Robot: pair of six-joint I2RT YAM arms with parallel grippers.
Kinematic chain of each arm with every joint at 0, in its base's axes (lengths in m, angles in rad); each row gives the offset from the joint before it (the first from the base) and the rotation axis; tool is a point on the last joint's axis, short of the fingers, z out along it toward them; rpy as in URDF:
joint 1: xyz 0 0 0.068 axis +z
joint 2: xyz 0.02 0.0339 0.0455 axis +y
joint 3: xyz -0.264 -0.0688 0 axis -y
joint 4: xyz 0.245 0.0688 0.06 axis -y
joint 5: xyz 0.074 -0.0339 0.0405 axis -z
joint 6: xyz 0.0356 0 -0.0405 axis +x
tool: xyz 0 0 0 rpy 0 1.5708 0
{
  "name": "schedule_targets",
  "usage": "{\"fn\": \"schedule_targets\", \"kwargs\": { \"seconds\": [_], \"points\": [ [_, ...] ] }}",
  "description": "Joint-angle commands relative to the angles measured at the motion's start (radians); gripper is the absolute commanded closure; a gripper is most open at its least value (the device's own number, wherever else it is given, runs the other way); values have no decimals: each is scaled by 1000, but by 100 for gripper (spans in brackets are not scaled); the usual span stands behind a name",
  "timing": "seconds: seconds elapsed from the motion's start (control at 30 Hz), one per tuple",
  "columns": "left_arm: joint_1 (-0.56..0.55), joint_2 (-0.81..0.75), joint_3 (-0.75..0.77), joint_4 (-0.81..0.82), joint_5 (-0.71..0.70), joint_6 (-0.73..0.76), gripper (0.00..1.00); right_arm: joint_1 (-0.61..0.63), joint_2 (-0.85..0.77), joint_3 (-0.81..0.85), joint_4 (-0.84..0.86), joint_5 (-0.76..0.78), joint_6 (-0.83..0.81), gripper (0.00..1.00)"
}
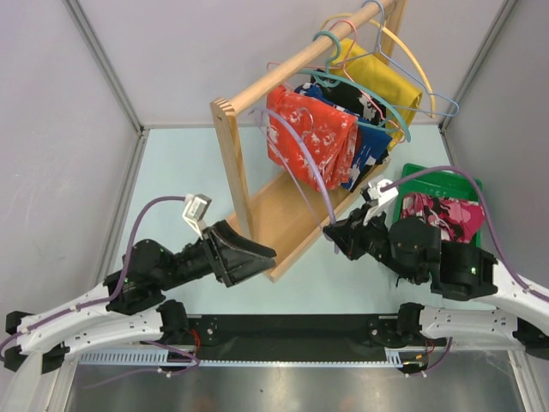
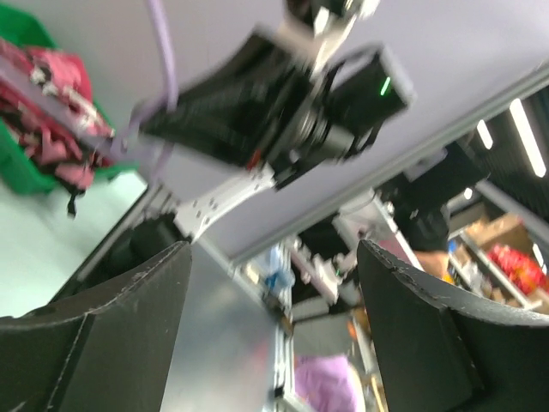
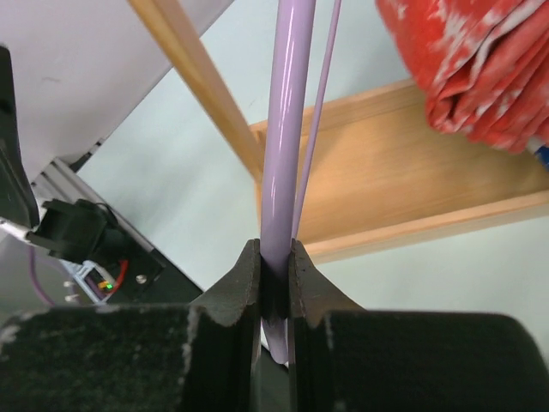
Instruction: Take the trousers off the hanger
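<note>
Pink camouflage trousers lie bunched in a green tray just behind the right pincer, free of the hanger. That pincer is clamped tight on the bare lilac hanger's rod, which rises ahead of it toward the wooden rack and a red garment hanging there. The left pincer, fingers spread wide and holding nothing, hovers apart on the right pincer's left, near the rack's foot. The removal looks all but done. What likely remains is hanging the empty hanger on the rail and letting go without snagging the rack.
</note>
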Motion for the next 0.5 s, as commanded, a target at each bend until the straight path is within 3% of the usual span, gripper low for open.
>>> {"fn": "schedule_targets", "kwargs": {
  "seconds": [0.0, 0.2, 0.47],
  "points": [
    [-3, -13, -54, -17, 133, 62, 16, -142, 8, 133, 1, -266, -154, 100],
    [-1, 7, -74, -23, 245, 98, 9, -294, 96, 251, -62, -508, -245, 100],
    [-4, 1, -92, -20, 323, 127, 9, -414, 140, 368, -131, -645, -302, 100]
  ]
}}
